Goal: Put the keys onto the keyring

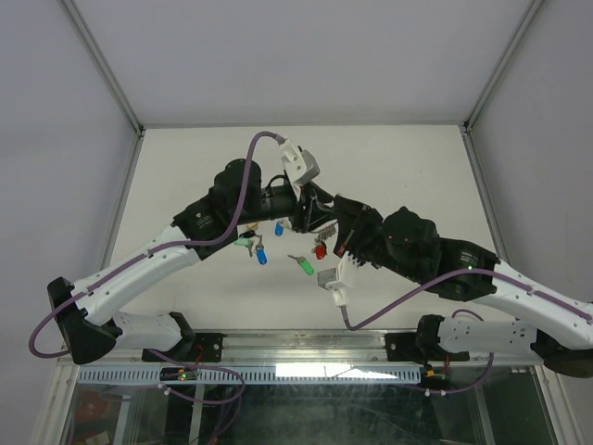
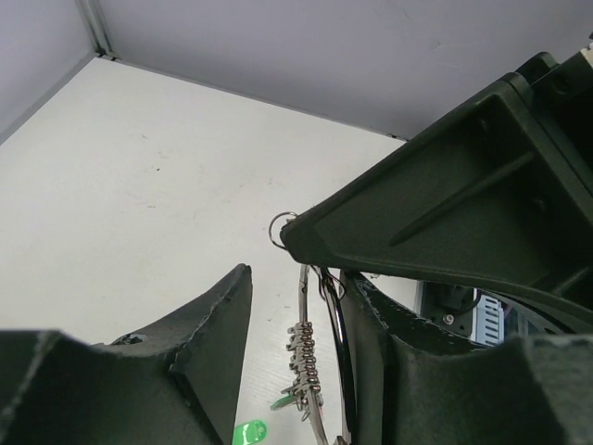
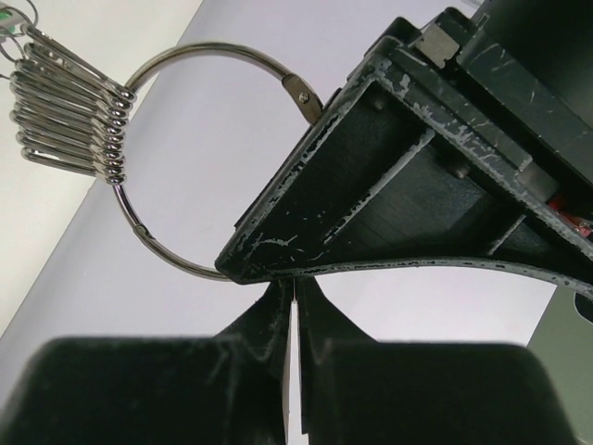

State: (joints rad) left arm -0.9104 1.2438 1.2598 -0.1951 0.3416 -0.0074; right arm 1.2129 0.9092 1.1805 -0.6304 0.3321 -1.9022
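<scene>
The keyring (image 3: 176, 65), a thin silver wire ring, hangs in the air with a bunch of long metal clips (image 3: 65, 120) threaded on its far side. My right gripper (image 3: 295, 287) is shut, its tips meeting where the ring's lower arc runs behind the left finger (image 3: 371, 185). In the left wrist view the keyring (image 2: 304, 306) stands edge-on between the parted fingers of my left gripper (image 2: 301, 311), close to the right-hand finger (image 2: 389, 371). Loose keys lie on the table below: blue (image 1: 279, 228), blue (image 1: 261, 255), green (image 1: 304, 266), red (image 1: 321, 248).
Both arms meet above the middle of the white table (image 1: 185, 167), inside grey enclosure walls. A green-capped key (image 1: 246, 243) and a small silver piece (image 1: 326, 276) lie near the other keys. A rail (image 1: 306, 348) runs along the near edge.
</scene>
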